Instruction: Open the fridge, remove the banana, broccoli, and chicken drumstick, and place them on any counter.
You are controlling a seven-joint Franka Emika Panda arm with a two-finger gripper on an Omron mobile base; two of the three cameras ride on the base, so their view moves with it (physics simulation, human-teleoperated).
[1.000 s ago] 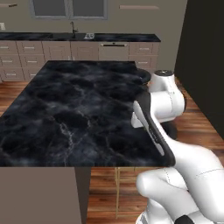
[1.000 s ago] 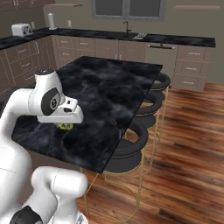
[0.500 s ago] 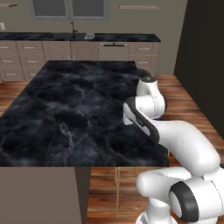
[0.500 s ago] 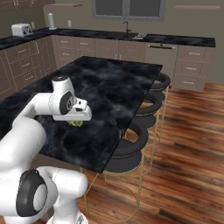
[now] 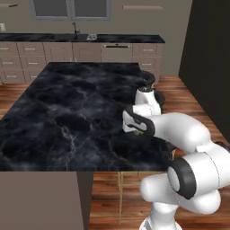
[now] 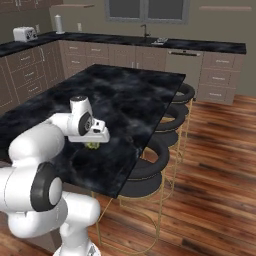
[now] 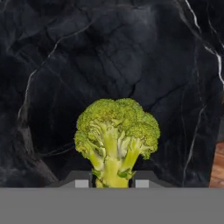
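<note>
Black white-veined marble counter (image 5: 67,117) fills the island before us, with round black stools (image 6: 167,117) along its edge, wooden flooring and a wall counter with sink (image 5: 81,37) behind. Our claw (image 7: 111,181) grips the pale stem of the small green bushy broccoli (image 7: 116,135), just above the marble near the stool side.

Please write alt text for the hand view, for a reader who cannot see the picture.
A green broccoli is held by its pale stem in the shut claw, floret pointing away from the camera. Behind it lies the black counter with thin white veins, and a strip of wood floor shows at the right edge.
</note>
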